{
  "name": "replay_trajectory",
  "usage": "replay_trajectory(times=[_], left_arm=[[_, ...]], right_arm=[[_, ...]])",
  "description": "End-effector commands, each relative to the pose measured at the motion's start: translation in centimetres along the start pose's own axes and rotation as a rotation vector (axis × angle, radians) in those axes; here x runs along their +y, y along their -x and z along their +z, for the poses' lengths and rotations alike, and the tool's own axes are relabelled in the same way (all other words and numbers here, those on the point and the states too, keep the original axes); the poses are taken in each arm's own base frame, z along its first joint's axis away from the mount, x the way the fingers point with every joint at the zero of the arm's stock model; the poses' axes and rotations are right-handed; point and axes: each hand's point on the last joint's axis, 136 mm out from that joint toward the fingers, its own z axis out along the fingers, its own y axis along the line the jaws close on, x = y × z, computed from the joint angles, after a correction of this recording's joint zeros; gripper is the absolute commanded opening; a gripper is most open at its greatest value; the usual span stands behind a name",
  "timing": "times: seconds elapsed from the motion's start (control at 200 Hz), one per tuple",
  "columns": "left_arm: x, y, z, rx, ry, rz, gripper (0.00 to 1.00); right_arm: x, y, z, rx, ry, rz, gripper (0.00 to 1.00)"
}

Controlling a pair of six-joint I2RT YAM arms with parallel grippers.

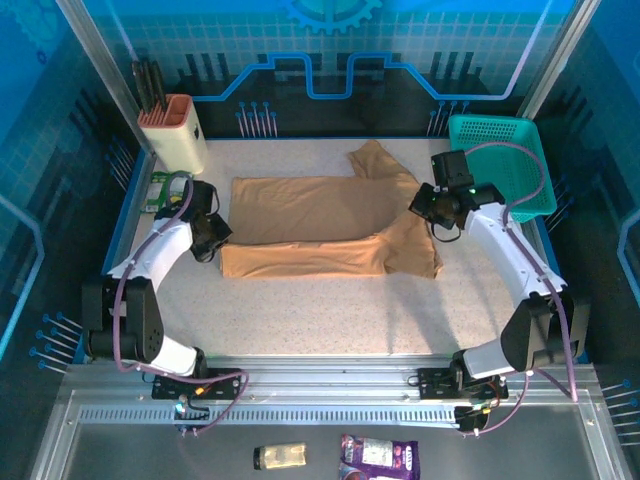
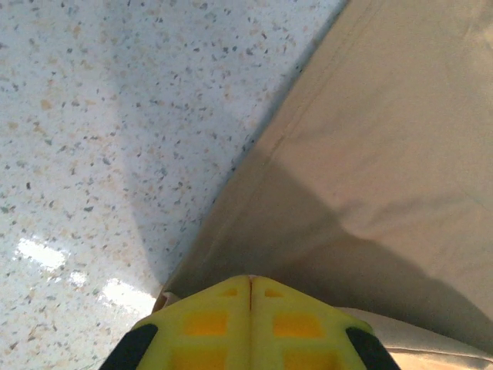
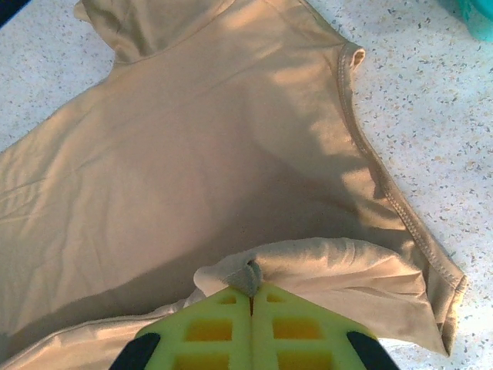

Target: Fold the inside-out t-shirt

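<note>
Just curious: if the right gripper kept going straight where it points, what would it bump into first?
The t-shirt itself. The right gripper, shut on a fold of it, points at the spread fabric ahead; it would probably press into that cloth, though depth is unclear.

A white knife holder (image 1: 178, 128) stands at the speckled table's (image 1: 330, 310) far-left corner, a teal basket (image 1: 500, 160) at its far-right corner. Below the table's near edge lie 1 jar (image 1: 280, 457) and 1 purple packet (image 1: 380, 457).

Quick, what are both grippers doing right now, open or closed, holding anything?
Left gripper: jaws shut, apparently on the edge of the t-shirt.
Right gripper: jaws shut on a t-shirt fold.
</note>
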Motion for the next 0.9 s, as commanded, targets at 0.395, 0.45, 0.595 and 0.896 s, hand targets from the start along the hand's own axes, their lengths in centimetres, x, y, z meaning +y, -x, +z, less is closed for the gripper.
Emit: replay_trajectory(times=[0.395,0.45,0.595,0.896], left_arm=[[-1.3,1.2,3.2,0.024,0.018,0.067,0.03],[-1.4,1.5,3.6,0.021,0.022,0.072,0.04],[-1.9,2.2,3.8,0.016,0.027,0.076,0.08],[-3.2,2.9,3.5,0.022,-0.002,0.109,0.24]], right_arm=[[0.1,1.7,4.1,0.009,-0.007,-0.069,0.0],[0.2,1.8,4.9,0.014,-0.01,-0.078,0.0],[0.0,2.2,6.8,0.025,-0.013,-0.087,0.0],[0.0,2.8,8.4,0.049,-0.015,-0.097,0.31]])
